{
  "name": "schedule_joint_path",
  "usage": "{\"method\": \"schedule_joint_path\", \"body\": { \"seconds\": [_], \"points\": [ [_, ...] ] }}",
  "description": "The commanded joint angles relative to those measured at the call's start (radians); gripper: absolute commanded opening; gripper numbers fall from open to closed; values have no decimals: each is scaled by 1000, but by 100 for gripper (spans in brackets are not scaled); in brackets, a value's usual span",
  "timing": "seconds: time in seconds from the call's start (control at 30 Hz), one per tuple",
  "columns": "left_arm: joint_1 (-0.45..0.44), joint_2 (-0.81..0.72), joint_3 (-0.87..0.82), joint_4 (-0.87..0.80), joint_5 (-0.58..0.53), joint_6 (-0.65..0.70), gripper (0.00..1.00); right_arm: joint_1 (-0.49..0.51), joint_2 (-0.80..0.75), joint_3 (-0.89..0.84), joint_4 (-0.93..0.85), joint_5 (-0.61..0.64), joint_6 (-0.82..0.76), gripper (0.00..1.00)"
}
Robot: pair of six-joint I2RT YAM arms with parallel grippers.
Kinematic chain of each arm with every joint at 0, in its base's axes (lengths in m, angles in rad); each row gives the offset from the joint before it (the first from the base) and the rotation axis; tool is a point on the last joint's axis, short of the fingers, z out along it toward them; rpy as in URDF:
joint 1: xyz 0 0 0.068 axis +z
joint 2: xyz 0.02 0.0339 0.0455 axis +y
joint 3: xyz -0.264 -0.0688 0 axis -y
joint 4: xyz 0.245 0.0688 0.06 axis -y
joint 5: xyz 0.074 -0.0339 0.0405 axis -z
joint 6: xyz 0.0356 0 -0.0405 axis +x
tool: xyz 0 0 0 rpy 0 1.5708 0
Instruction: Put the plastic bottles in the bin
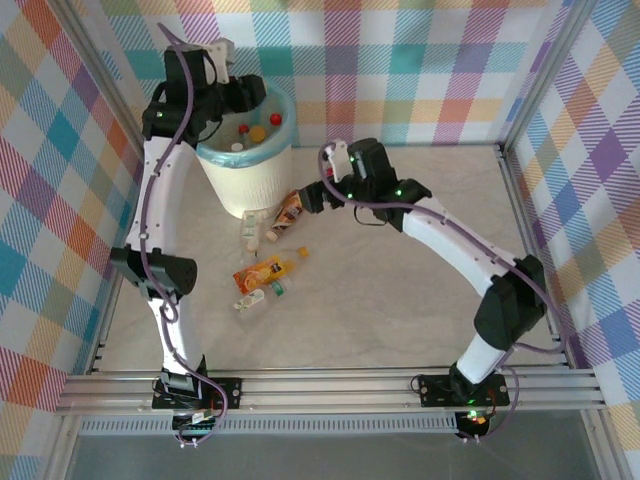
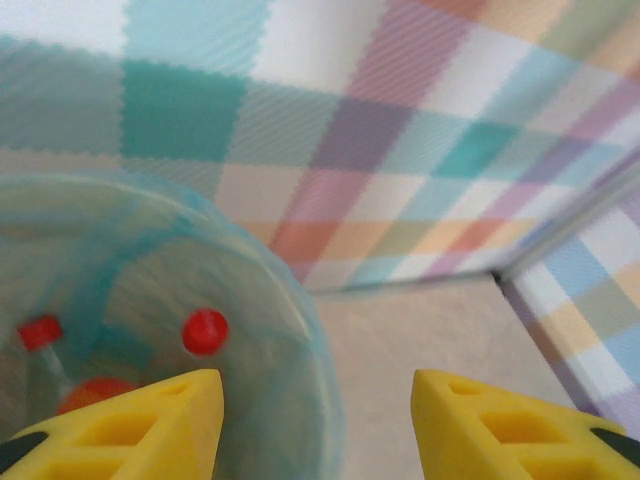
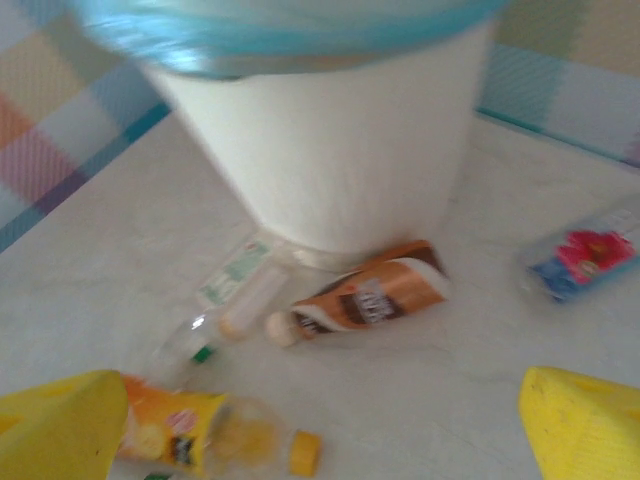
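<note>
Pale table [image 1: 400, 300] is carrying everything. The white bin [image 1: 250, 180], lined with a teal bag [image 2: 150, 270], is standing at the far left, and some bottles [image 1: 258, 131] are lying inside it. The left gripper [image 2: 315, 430] is hovering over the bin's mouth, its yellow fingers [image 2: 150, 420] spread wide with nothing between. The right gripper [image 3: 330, 430] is hovering to the right of the bin, also spread and empty. Before the bin, a brown bottle [image 3: 365, 295], a clear bottle [image 3: 235, 305] and an orange bottle [image 3: 215, 435] are lying on the table.
</note>
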Motion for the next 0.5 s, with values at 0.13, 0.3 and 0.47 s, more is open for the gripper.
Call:
{"method": "schedule_joint_path", "body": {
  "seconds": [0.13, 0.3, 0.47],
  "points": [
    [-86, -308, -460, 186, 75, 141, 61, -107, 288, 329, -215, 174, 268, 100],
    [-106, -465, -682, 237, 130, 197, 65, -138, 489, 537, -282, 228, 310, 100],
    [-109, -596, -827, 242, 160, 247, 66, -143, 641, 667, -261, 239, 299, 100]
  ]
}}
